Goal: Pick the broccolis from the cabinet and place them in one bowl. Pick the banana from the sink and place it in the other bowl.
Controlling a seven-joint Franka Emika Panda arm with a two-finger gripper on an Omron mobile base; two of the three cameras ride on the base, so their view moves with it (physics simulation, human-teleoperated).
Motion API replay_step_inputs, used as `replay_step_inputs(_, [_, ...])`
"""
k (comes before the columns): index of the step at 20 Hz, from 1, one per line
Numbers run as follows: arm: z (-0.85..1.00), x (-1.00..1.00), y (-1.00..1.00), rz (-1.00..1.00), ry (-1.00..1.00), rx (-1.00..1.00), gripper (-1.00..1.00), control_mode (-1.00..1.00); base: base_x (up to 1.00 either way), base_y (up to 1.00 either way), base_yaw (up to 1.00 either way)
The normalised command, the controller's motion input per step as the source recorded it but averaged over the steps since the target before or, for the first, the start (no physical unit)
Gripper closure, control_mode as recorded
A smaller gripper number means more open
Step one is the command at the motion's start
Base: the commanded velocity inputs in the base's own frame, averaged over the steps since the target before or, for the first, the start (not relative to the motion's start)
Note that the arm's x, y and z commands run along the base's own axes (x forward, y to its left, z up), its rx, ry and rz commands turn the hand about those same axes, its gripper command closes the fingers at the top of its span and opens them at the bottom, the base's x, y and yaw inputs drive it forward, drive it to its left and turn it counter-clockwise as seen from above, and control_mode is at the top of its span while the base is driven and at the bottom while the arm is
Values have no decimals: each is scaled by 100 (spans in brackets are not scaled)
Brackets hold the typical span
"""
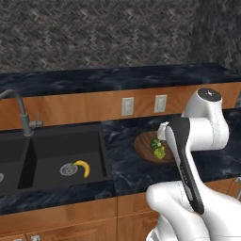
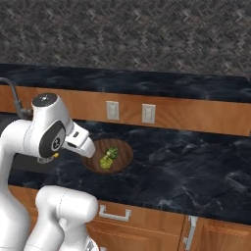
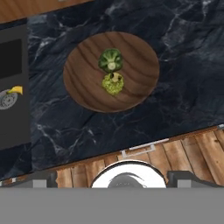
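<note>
Two broccolis lay together in the brown wooden bowl (image 3: 111, 72), operator, as you could see in the hand view: the darker broccoli (image 3: 110, 60) sat touching the paler, yellow-green broccoli (image 3: 113, 83), both near the middle of the bowl. The bowl stood on the black marbled counter (image 3: 183, 87), just beside the black sink (image 1: 52, 155), with the wooden drawer fronts (image 3: 175, 153) under the counter edge.

You could find the gripper (image 3: 113, 181) at the bottom of the hand view, raised well above the bowl and looking down on it. Its two dark finger tips (image 3: 43, 179) stood far apart, at the two sides of the picture, so the jaws were fully open and held nothing. The broccolis lay well apart from the jaws, ahead of them and midway between the two fingers; no finger touched the bowl or the florets.

From the left base view you saw the white arm bent over the counter, partly covering the bowl, with the florets visible beside the forearm. The yellow banana (image 1: 84, 167) lay in the right basin of the sink, just beside the round silver drain (image 1: 67, 169). The dark grey faucet (image 1: 21, 113) rose behind the divider of the basins. Behind the bowl, two pale wall outlets (image 2: 130, 112) sat on the wooden strip.
</note>
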Motion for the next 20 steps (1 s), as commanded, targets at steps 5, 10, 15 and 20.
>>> replay_step_inputs(5, [-2,-6,0,0,0,0,-100,100,-22,3,0])
replay_step_inputs(10, [0,0,0,0,0,0,-100,100,-44,6,0])
replay_step_inputs(15, [0,0,0,0,0,0,-100,100,-8,37,-1])
replay_step_inputs(20, [0,0,0,0,0,0,-100,100,9,72,0])
